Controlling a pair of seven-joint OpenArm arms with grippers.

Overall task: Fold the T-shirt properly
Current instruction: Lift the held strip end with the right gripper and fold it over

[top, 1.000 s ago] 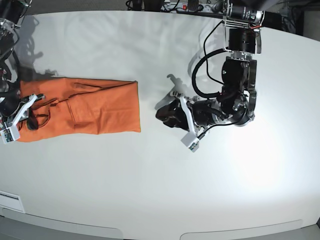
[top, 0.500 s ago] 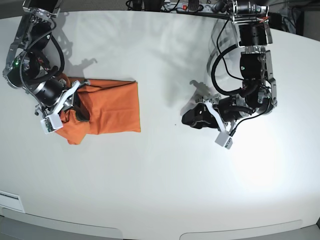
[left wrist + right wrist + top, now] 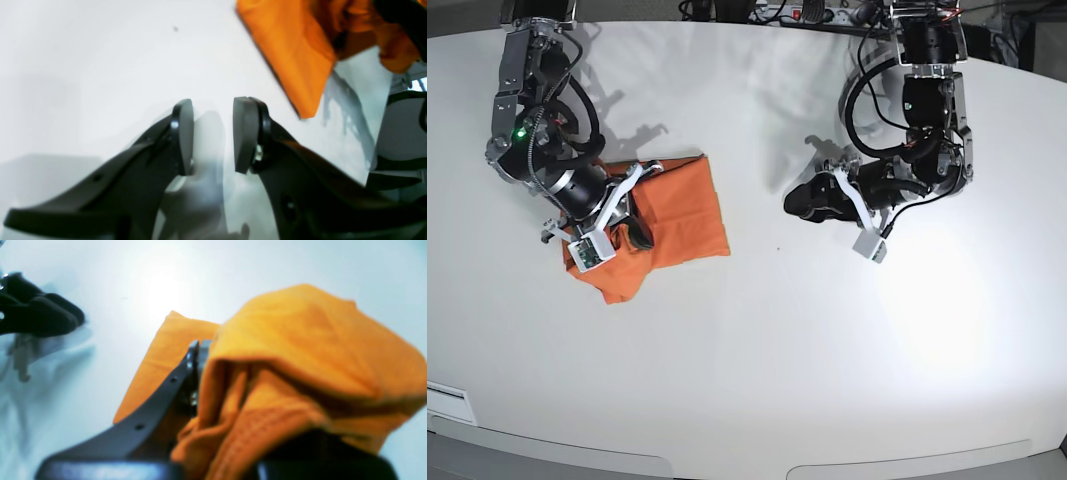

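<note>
The orange T-shirt [image 3: 682, 215] lies folded lengthwise on the white table [image 3: 757, 370], left of centre. Its left end is bunched and lifted. My right gripper [image 3: 634, 232] is shut on that bunch. In the right wrist view the cloth [image 3: 300, 340] drapes over the gripper [image 3: 206, 353] and hides one finger. My left gripper [image 3: 799, 203] is open and empty, low over the bare table to the right of the shirt. In the left wrist view its fingers [image 3: 247, 133] stand apart around the gripper's midpoint [image 3: 213, 133], with the shirt's near corner [image 3: 293, 50] beyond them.
Cables and a power strip [image 3: 797, 12] run along the table's back edge. A white label [image 3: 447, 403] sits at the front left edge. The left arm's gripper shows as a dark shape [image 3: 36, 315] in the right wrist view.
My right gripper has carried the shirt's left end rightward over the rest, and the whole shirt slid a little right. My left gripper has drawn back, then shifted slightly left.
</note>
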